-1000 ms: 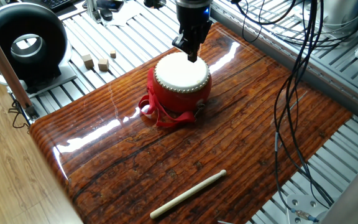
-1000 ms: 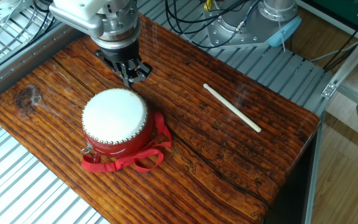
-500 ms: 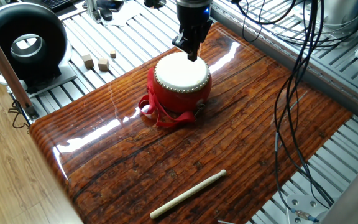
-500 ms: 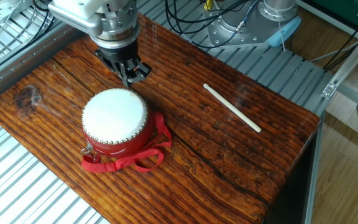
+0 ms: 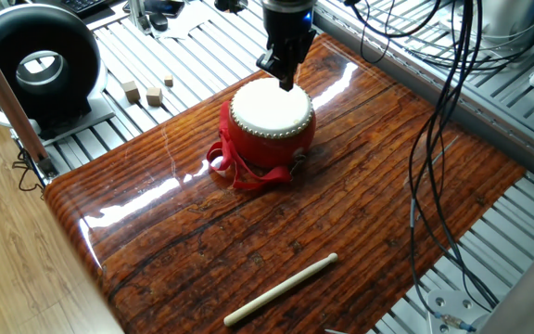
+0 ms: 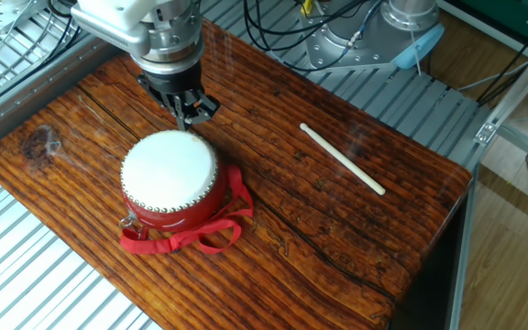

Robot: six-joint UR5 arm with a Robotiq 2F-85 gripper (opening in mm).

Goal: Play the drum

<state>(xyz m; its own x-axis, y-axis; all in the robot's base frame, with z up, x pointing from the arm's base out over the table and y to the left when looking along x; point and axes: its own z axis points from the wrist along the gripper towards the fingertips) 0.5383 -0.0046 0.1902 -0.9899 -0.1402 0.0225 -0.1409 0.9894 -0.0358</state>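
Poised over the rim of the drum, the end effector (image 5: 286, 82) (image 6: 187, 117) is a dark two-finger tool hanging from a silvery metal wrist, its fingers drawn close together into a narrow point with nothing between them; whether the tip touches the skin cannot be told from either view. Directly below and slightly forward of it sits the small round barrel drum with a glossy red body and a smooth cream-white skin top (image 5: 271, 121) (image 6: 170, 179), upright on the counter. Its rim is ringed by a row of small pale studs, and the skin looks flat, matte and unmarked. Loose red ribbon straps (image 5: 239, 170) (image 6: 200, 234) spill from the drum's base onto the wood, on the side away from the end effector, lying in soft flat loops. The glossy reddish-brown wooden counter with dark wavy grain (image 5: 369, 204) (image 6: 337, 238) reflects bright streaks of light in one fixed view. Well apart from the end effector, to one side of the drum, lies a slender pale wooden stick (image 5: 281, 289) (image 6: 342, 159), straight, round and flat on the wood. Off the counter, on ribbed metal slats to the side of the end effector, stand a large black ring-shaped device (image 5: 33, 63) and a few small light wooden cubes (image 5: 146, 91).
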